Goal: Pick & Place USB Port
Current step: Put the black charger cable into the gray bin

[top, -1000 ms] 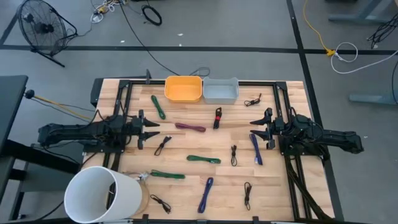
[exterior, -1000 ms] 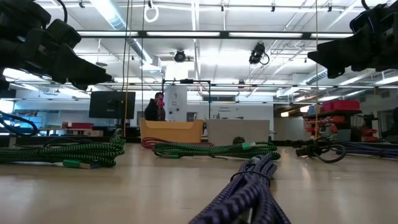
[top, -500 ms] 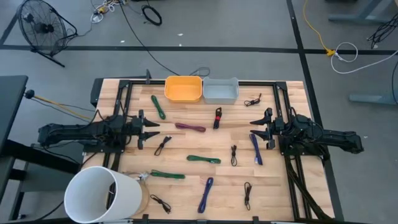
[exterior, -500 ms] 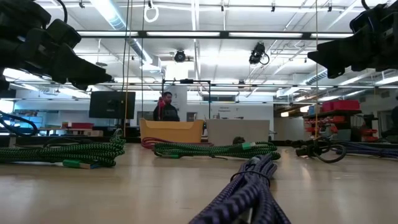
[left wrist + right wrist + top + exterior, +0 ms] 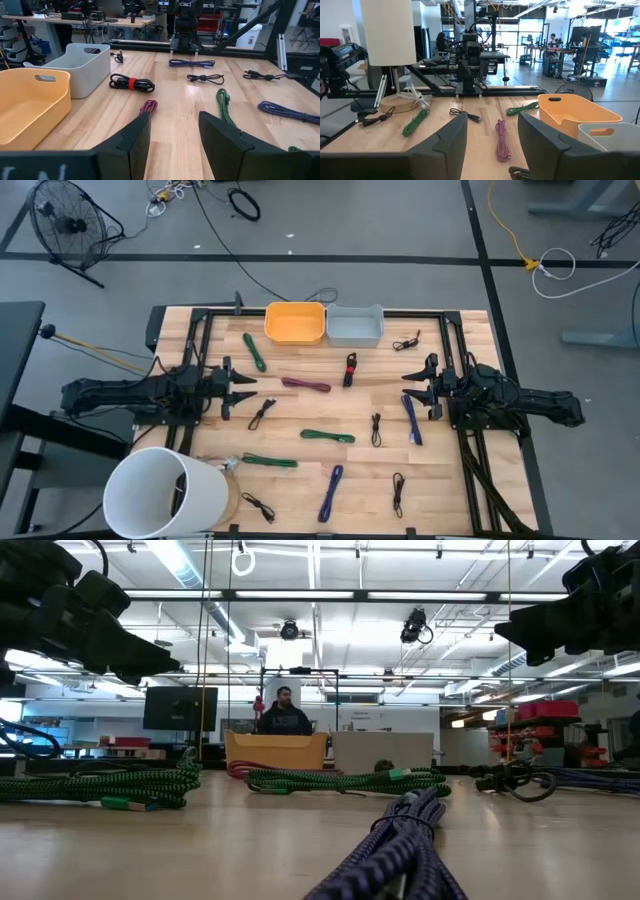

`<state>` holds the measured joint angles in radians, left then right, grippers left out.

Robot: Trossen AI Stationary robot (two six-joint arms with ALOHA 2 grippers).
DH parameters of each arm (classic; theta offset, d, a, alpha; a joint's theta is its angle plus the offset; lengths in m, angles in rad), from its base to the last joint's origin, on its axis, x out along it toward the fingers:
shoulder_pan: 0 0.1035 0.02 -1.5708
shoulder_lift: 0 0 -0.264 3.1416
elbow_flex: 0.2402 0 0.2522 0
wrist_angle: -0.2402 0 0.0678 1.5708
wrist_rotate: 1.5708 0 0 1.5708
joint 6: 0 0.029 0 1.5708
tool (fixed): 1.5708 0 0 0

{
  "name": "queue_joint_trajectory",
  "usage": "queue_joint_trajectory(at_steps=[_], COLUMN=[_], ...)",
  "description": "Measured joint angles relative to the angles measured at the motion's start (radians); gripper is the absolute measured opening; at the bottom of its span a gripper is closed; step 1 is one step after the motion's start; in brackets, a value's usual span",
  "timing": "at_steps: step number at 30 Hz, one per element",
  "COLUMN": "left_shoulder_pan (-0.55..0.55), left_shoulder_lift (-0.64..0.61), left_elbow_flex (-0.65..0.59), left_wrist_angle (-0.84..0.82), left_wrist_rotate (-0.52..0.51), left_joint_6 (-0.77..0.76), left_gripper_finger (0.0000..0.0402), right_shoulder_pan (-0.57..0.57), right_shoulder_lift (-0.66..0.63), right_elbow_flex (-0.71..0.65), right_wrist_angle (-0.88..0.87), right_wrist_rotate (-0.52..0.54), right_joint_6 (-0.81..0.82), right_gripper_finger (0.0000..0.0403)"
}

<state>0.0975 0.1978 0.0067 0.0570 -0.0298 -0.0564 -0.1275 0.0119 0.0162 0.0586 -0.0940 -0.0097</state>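
Several bundled cables lie flat on the wooden table (image 5: pixel 300 480): green ones (image 5: pixel 327 436), blue ones (image 5: pixel 411 418), a maroon one (image 5: pixel 305 384), a black one with a red tie (image 5: pixel 350 368) and thin black ones (image 5: pixel 261 413). My left gripper (image 5: pixel 243 390) hovers open at the table's left side, pointing right. In the left wrist view it (image 5: pixel 172 132) looks over the maroon cable (image 5: pixel 148 106). My right gripper (image 5: pixel 412 385) hovers open at the right side, pointing left, beside a blue cable. In the right wrist view it (image 5: pixel 490 135) faces the maroon cable (image 5: pixel 501 140). Neither touches anything.
An orange bin (image 5: pixel 295 322) and a grey bin (image 5: pixel 354 326) stand side by side at the table's far edge. A white cylinder (image 5: pixel 165 492) stands at the near left corner. A person (image 5: pixel 285 715) shows in the room beyond the bins. Black frame rails run along both table sides.
Both arms and all cables have kept still. In the room beyond the table, a person has walked rightward behind the orange bin.
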Motion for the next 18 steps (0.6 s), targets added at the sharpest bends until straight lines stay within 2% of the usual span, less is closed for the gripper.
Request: queue_joint_trajectory(at_steps=[8,10,14,18], left_shoulder_pan=[0.0,0.0,0.0,0.0], left_shoulder_lift=[0.0,0.0,0.0,0.0], left_elbow_flex=[0.0,0.0,0.0,0.0], left_wrist_angle=[0.003,0.011,0.009,0.005], left_wrist_rotate=[0.0,0.005,0.05,0.104], left_joint_6=[-0.015,-0.063,-0.182,-0.19], left_gripper_finger=[0.0174,0.0174,0.0174,0.0174], right_shoulder_pan=[0.0,0.0,0.0,0.0], right_shoulder_lift=[0.0,0.0,0.0,0.0], right_elbow_flex=[0.0,0.0,0.0,0.0], right_wrist_angle=[0.0,0.0,0.0,0.0], right_wrist_rotate=[0.0,0.0,0.0,0.0], right_joint_6=[0.0,0.0,0.0,0.0], right_gripper_finger=[0.0178,0.0178,0.0178,0.0178])
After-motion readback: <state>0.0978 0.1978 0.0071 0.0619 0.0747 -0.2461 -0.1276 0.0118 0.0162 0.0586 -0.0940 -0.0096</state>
